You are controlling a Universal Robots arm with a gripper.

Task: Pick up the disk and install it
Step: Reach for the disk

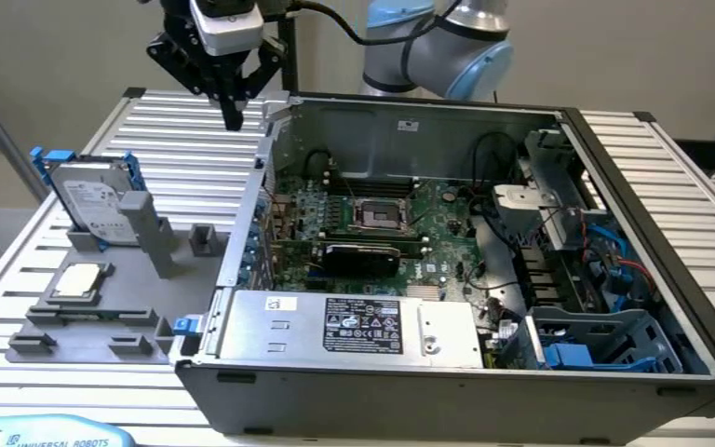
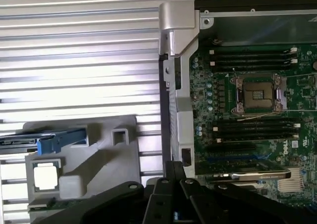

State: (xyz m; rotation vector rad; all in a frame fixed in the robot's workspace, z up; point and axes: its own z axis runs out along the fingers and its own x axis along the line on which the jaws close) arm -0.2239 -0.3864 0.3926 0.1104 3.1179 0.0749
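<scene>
One gripper (image 1: 231,119), jaws clenched on nothing, hangs over the slatted table (image 1: 171,140) by the computer case's (image 1: 457,396) back corner; the disk (image 1: 89,199) stands on edge in a grey holder (image 1: 149,240), well apart toward the exterior view's left and lower, long axis near upright

Open computer case (image 1: 457,402), motherboard (image 1: 447,210), CPU chip (image 1: 75,279) on grey fixture (image 1: 90,318)

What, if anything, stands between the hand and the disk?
Nothing visible does. The hand hangs over the slatted table beside the computer case; the disk stands on edge in its grey holder toward the exterior view's left, with open air between them.
</scene>
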